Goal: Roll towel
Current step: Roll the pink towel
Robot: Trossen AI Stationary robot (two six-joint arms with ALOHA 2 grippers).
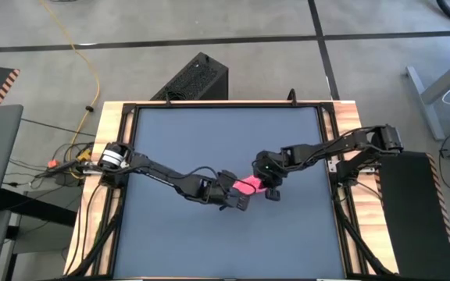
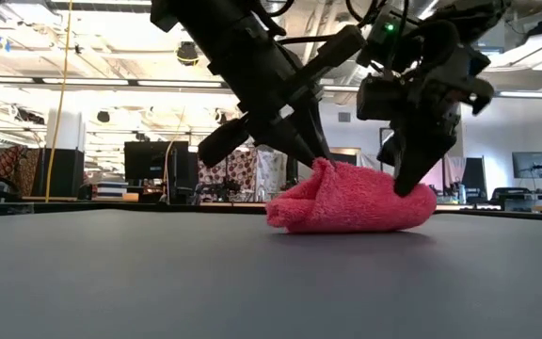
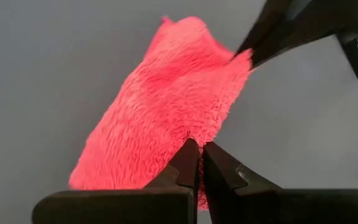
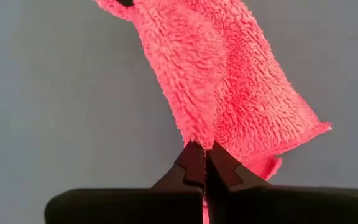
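Wrist views: left gripper (image 3: 201, 155) fingers and right gripper (image 4: 202, 155) fingers each clenched on opposite towel (image 1: 248, 186) ends.

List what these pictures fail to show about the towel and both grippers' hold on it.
- High view: most of the towel is covered by the left gripper and right gripper.
- Both wrist views: the fingertips meet at the cloth's edge, hiding how much is pinched.
- Low view: the towel's far side and number of turns are hidden.

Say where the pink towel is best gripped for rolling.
Judging by its pose, the towel is best pinched at its two short ends, one end effector from each side, because it lies as a loose long roll on the mat.
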